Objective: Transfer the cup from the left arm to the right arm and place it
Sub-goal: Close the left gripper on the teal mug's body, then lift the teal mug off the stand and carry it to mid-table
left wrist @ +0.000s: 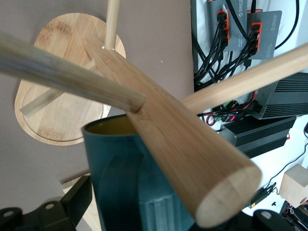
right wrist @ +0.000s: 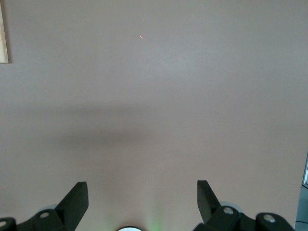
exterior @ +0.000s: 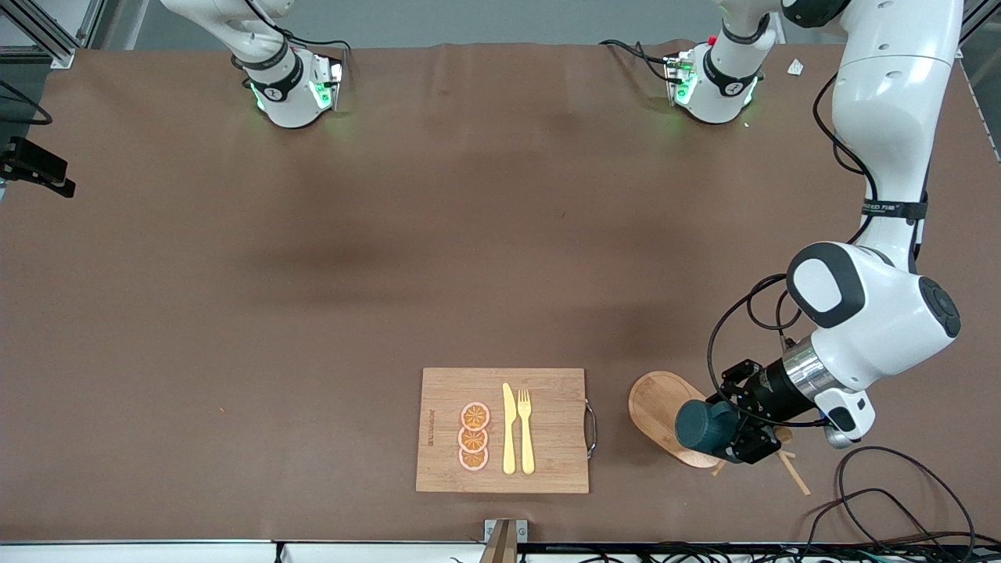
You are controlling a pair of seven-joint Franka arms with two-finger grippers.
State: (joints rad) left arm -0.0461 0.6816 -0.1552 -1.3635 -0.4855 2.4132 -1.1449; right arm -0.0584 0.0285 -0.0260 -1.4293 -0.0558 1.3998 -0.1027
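Observation:
The dark teal cup [exterior: 706, 426] is between the jaws of my left gripper [exterior: 723, 428], over the oval wooden base of the peg rack [exterior: 655, 407]. In the left wrist view the cup [left wrist: 120, 183] fills the gap between the jaws. Its handle faces the camera and its yellowish inside shows at the rim. One finger [left wrist: 79, 195] lies against its wall; the other shows beside the end of the rack's thick post [left wrist: 192, 159]. A peg [left wrist: 62, 70] crosses just above the cup's mouth. My right gripper [right wrist: 142, 192] is open and empty over bare table; in the front view its fingers show at the left edge and that arm waits.
A wooden cutting board [exterior: 547, 461] with three orange slices [exterior: 474, 436], a yellow knife [exterior: 509, 430] and a yellow fork [exterior: 525, 430] lies near the front edge, toward the right arm's end from the rack. Loose black cables [exterior: 884, 500] lie by the front edge at the left arm's end.

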